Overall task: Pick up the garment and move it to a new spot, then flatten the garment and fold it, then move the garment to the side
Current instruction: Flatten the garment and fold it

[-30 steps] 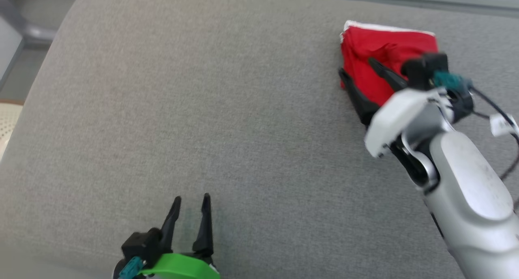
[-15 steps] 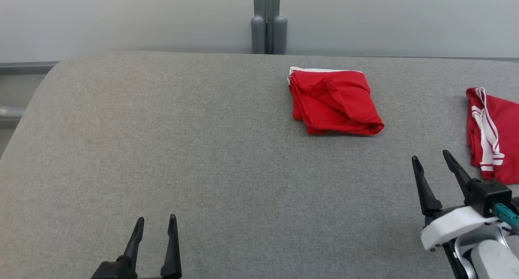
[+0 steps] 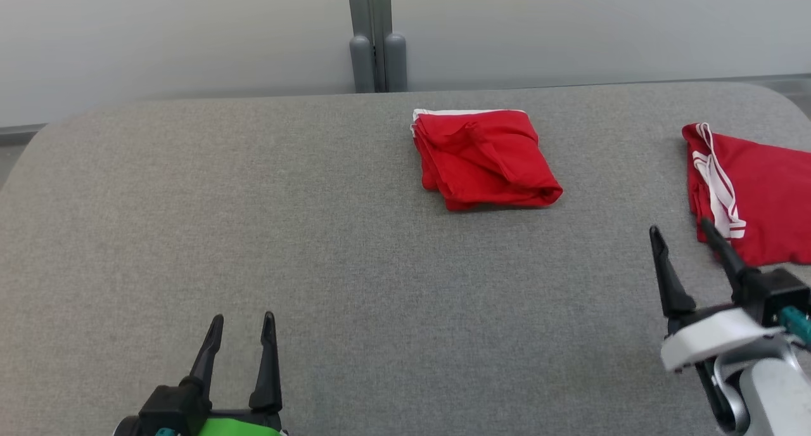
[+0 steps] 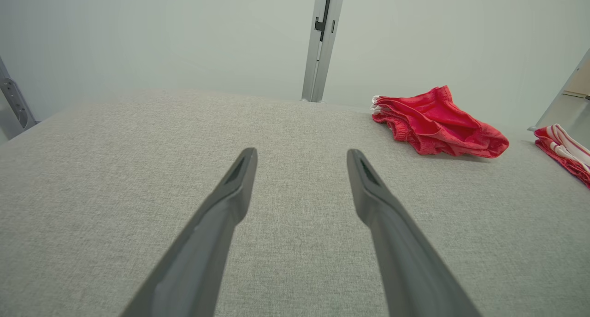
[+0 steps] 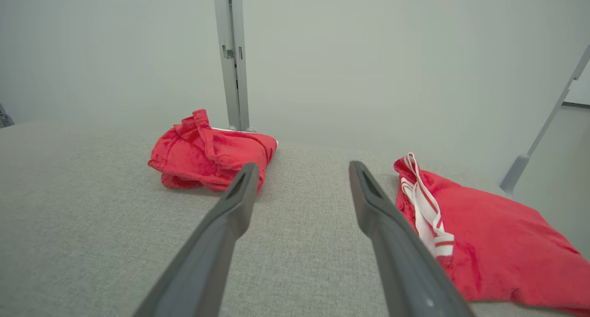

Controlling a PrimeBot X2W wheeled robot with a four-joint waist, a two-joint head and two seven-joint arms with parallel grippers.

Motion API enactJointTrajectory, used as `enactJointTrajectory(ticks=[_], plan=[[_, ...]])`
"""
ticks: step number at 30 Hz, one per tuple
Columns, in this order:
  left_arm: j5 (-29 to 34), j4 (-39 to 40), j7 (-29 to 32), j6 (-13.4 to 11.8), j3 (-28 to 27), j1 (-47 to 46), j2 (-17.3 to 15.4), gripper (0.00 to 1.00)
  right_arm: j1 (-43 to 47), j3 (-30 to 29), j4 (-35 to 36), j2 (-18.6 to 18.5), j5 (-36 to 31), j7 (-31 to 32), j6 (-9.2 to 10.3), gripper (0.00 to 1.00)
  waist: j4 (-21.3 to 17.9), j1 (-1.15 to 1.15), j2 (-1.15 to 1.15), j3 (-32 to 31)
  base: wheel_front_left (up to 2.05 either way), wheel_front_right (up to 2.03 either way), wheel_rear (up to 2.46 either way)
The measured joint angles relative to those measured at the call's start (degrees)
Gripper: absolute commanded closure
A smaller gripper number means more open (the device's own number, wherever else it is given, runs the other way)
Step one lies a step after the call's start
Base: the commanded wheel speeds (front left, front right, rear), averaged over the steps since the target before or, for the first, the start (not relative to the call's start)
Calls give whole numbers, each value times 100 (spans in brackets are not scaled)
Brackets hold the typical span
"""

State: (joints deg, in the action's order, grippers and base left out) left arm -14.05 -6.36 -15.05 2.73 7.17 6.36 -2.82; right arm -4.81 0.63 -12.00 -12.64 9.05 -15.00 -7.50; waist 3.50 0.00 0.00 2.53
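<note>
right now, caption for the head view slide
Folded red garment lies on grey surface; left gripper and right gripper open, empty.

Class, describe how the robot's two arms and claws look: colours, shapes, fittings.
Left claw: two long, tapering black fingers on a black block, bright green cover, teal connector. Right claw: matching black fingers, white cover, teal plug, silvery-grey forearm.

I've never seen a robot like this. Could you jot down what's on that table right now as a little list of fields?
surface: grey fabric-covered table
folded red garment: compact bundle near the far edge, nothing touching it
striped red garment: white-striped, at the robot's right, partly cut off in the head view
left gripper: open, empty, over bare fabric at the near side
right gripper: open, empty, close beside the striped red garment
background: pale wall with a grey post
</note>
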Motion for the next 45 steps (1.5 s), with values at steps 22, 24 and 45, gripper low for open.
enactJointTrajectory(ticks=[22, 24, 45], plan=[[-553, -89, 0, -152, 1090, -1399, -4, 0, -3992, 1499, -3241, -589, -80, 221, 0, 100, 1130, 0, 0, 1743, 0, 0, 0], [-632, -87, 0, -181, 1120, -1398, -5, 0, -4059, 1585, -3421, -570, -29, 167, 0, 100, 1251, 0, 0, 1845, 0, 0, 0], [-621, -176, 0, -274, 947, -1066, -1, 0, -3285, 3724, -2512, -722, 922, 0, -1, 100, 1246, 0, 0, 1587, 0, 0, 0]])
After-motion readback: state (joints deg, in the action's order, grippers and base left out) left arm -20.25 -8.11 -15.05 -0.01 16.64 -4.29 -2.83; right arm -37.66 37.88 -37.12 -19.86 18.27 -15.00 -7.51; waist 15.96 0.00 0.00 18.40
